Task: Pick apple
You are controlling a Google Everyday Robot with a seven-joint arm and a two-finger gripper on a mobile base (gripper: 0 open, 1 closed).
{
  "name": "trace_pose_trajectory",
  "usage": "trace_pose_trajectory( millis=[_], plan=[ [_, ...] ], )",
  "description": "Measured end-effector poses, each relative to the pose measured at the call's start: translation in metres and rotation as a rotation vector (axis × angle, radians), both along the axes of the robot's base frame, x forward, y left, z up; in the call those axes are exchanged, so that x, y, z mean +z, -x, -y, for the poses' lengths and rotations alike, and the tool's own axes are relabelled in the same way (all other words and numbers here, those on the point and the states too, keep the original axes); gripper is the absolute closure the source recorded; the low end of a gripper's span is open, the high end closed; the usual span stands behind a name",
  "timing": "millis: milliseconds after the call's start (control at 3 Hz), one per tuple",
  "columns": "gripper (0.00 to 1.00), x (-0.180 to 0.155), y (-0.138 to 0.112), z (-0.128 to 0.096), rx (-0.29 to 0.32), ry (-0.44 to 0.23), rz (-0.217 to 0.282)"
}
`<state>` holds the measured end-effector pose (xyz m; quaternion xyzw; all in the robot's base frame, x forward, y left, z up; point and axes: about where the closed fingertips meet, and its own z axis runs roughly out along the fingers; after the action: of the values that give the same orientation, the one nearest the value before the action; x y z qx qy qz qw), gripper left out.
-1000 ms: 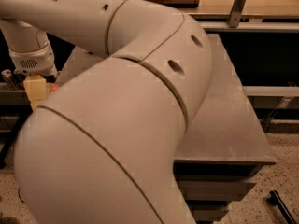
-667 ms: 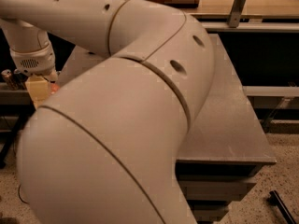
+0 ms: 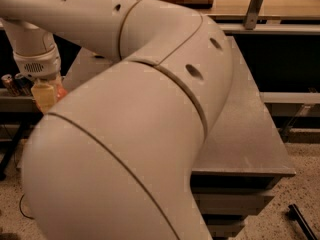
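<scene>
Camera view: the robot's pale arm fills most of the frame, its elbow bulging over the middle of the grey tabletop; only the tabletop's right strip lies bare, running back along the right edge to the near right corner, where the front edge drops to the speckled floor. The hand hangs from the wrist at the far left, near the tabletop's left edge; whether it is released or clenched I cannot tell. Just beside it a sliver of the red-orange apple shows, the rest hidden behind the arm; a pale yellow finger points down from the hand, just left of the apple. Open room shows beyond the right edge; a dark bar lies on the floor there.
</scene>
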<state>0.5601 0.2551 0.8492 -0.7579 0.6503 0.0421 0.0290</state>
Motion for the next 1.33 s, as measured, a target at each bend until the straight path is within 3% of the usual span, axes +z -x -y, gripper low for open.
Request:
trace_pose_trajectory(
  millis=[333, 667, 1333],
  plan=[
    [0.89, -0.0004, -0.0015, 0.0014, -0.004, -0.004, 0.002],
    [0.89, -0.0008, -0.0029, 0.0029, -0.008, -0.007, 0.005],
    [0.43, -0.0016, -0.0054, 0.0059, -0.016, -0.013, 0.009]
  ],
)
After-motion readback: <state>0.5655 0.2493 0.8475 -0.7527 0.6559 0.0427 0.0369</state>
